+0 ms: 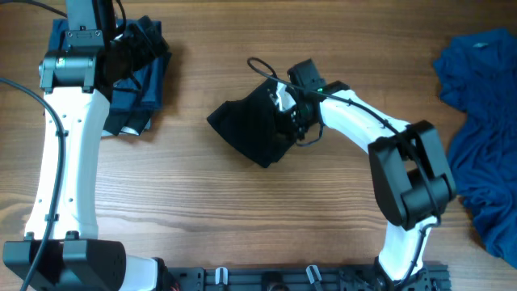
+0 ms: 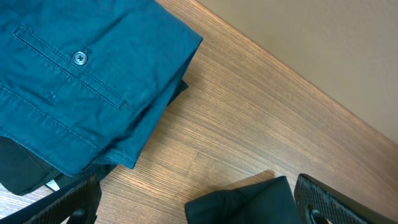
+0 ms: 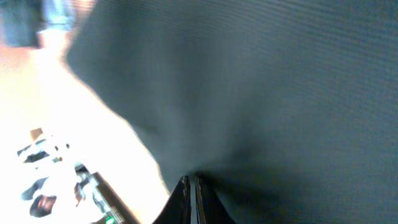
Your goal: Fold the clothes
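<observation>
The crumpled black fabric shirt [image 1: 252,128] lies in the middle of the overhead frame on the wooden counter [image 1: 242,218], bunched into a rough wedge. A small white part of the right gripper shows near its upper right edge. The right end effector [image 3: 191,198] is at the shirt's right edge. In the right wrist view its two fingers are pressed together at the bottom of the frame with dark cloth filling everything above them, so it is closed and pinching a fold of the shirt.

The relation that matters is this: much of the shirt lies left of and above the grip point in the overhead frame. Its long axis runs roughly from the upper right down to the lower left. A lift or drag away from that side would, I judge, draw the bundle out along its length.

The left end effector [image 2: 198,208] hangs wide open and holds nothing. It sits at the upper left of the overhead frame above a folded blue cotton garment with a buttoned pocket [image 2: 81,81] — well apart from the shirt, so the right arm is plainly the nearer one.

A loose blue fabric garment [image 1: 481,121] is heaped at the right edge — unfolded.
</observation>
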Robot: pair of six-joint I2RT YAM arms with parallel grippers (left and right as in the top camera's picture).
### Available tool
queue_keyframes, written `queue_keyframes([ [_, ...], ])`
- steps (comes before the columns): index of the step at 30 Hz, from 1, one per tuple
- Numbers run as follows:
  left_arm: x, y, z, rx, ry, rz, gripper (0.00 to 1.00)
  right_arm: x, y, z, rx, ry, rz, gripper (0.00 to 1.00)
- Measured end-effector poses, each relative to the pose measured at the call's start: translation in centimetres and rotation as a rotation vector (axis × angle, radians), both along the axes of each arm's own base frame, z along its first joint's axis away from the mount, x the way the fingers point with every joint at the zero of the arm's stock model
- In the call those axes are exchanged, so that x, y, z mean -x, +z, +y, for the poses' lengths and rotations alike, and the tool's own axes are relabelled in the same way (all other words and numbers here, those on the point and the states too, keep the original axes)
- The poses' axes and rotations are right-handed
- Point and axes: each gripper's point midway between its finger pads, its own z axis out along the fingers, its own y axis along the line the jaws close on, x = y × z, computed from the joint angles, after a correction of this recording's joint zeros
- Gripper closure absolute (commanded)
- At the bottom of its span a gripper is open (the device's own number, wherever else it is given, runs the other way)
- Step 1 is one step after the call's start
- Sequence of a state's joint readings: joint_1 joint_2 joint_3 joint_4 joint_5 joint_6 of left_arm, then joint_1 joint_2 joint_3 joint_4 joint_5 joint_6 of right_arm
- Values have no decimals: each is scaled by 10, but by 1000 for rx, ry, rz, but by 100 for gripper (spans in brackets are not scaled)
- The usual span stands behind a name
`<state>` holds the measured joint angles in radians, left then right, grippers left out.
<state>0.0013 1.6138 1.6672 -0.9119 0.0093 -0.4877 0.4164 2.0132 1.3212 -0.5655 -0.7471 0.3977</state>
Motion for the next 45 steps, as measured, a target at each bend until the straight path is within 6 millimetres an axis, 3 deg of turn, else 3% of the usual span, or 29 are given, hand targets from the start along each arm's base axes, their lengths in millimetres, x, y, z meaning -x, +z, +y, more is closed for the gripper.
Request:
queue_keyframes([
  [5, 0, 0, 0, 0, 0, 0, 0, -28, 87, 25, -191, 57, -285, 96],
  [8, 0, 0, 0, 0, 0, 0, 0, -33, 102, 31, -214, 69, -343, 96],
  [12, 0, 0, 0, 0, 0, 0, 0, -33, 90, 40, -204, 83, -351, 96],
  [16, 0, 0, 0, 0, 0, 0, 0, -32, 66, 58, -192, 112, -347, 96],
  [24, 0, 0, 0, 0, 0, 0, 0, -25, -25, 77, -29, 102, -275, 95],
  [28, 0, 0, 0, 0, 0, 0, 0, -28, -31, 85, -48, 112, -299, 91],
  [32, 0, 0, 0, 0, 0, 0, 0, -31, -6, 96, -183, 146, -334, 89],
  [35, 0, 0, 0, 0, 0, 0, 0, -38, 26, 82, -242, 130, -331, 89],
  [39, 0, 0, 0, 0, 0, 0, 0, -58, 91, 34, -266, 48, -387, 92],
  [41, 0, 0, 0, 0, 0, 0, 0, -62, 111, 12, -258, 6, -389, 95],
  [43, 0, 0, 0, 0, 0, 0, 0, -64, 114, -11, -223, -41, -354, 96],
  [45, 0, 0, 0, 0, 0, 0, 0, -65, 98, -29, -143, -95, -300, 96],
])
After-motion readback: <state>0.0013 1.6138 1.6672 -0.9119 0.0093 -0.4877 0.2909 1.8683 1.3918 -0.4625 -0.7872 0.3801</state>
